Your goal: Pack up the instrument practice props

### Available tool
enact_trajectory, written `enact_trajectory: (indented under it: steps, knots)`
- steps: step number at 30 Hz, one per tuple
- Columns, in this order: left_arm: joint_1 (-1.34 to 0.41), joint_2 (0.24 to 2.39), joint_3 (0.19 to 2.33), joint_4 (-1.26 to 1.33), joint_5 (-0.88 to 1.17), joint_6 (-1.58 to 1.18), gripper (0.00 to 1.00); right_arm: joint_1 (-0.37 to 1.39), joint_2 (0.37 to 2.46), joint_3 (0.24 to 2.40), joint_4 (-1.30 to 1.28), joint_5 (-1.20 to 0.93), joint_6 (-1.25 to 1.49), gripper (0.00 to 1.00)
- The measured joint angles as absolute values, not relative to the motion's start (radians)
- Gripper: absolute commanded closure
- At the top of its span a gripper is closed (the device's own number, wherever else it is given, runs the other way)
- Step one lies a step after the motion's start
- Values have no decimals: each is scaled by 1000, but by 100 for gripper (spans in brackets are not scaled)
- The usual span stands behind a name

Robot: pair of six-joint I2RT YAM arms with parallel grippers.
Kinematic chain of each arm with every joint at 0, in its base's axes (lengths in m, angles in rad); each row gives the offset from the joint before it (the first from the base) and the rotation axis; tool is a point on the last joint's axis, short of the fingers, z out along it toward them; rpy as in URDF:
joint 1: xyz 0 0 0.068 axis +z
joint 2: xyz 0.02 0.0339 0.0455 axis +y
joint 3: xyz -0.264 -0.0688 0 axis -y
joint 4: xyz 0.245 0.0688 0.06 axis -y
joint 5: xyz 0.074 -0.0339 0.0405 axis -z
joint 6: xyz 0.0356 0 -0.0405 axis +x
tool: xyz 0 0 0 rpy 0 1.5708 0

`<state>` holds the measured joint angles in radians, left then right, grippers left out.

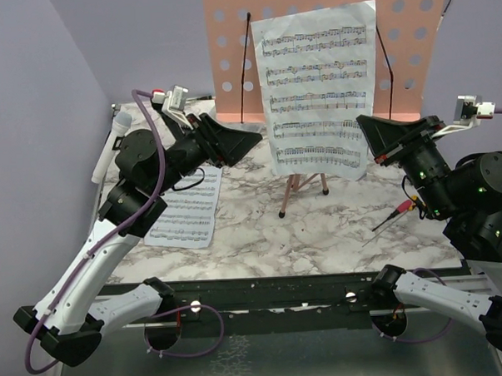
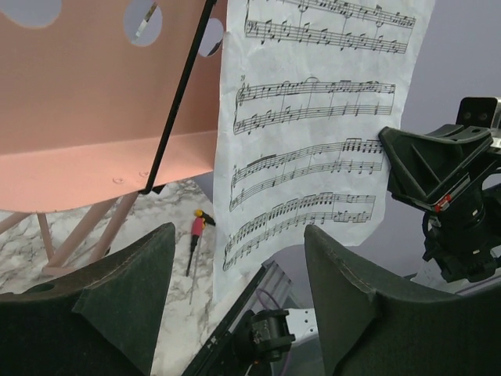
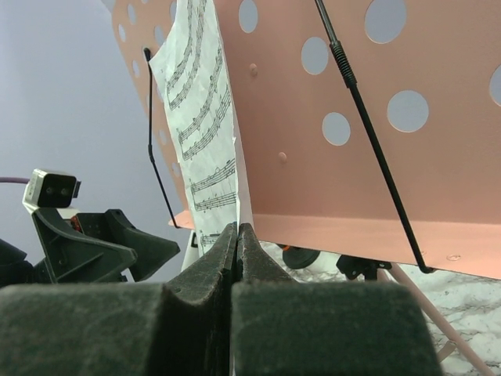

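Observation:
A white sheet-music page point(image 1: 317, 89) hangs upright in front of the pink perforated board point(image 1: 230, 81), which stands on thin pink tripod legs point(image 1: 294, 186). My right gripper point(image 1: 368, 138) is shut on the page's right edge; in the right wrist view the paper point(image 3: 200, 133) runs into the closed jaws of the right gripper point(image 3: 237, 229). My left gripper point(image 1: 251, 142) is open just left of the page, with nothing between its fingers. In the left wrist view the left gripper point(image 2: 239, 235) faces the page point(image 2: 313, 133). A second page point(image 1: 185, 209) lies flat on the table. A white microphone point(image 1: 112, 148) rests at far left.
A red-handled screwdriver point(image 1: 394, 215) lies on the marble table at right, also seen as the screwdriver point(image 2: 197, 231) in the left wrist view. Black wire page holders point(image 1: 385, 65) cross the board's face. Purple walls close in on the left and the back. A black rail point(image 1: 272, 291) runs along the near edge.

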<state>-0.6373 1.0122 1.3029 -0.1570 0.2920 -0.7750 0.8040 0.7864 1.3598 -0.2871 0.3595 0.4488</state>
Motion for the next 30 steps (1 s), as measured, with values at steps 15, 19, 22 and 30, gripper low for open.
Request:
enact_trajectory:
  steps: [15,19,22,30]
  knots:
    - [-785,1014,1102,49,189,-887,45,804,771,1332,-287,347,471,100]
    - [-815,1022,1097,111,140,-889,52,804,762,1330,-287,344,473,100]
    - [-823,1026,1087,149,112,-894,59,804,757,1327,-287,342,475,100]
    - [-827,1038,1044,202,55,-903,61,804,751,1315,-287,336,475,100]
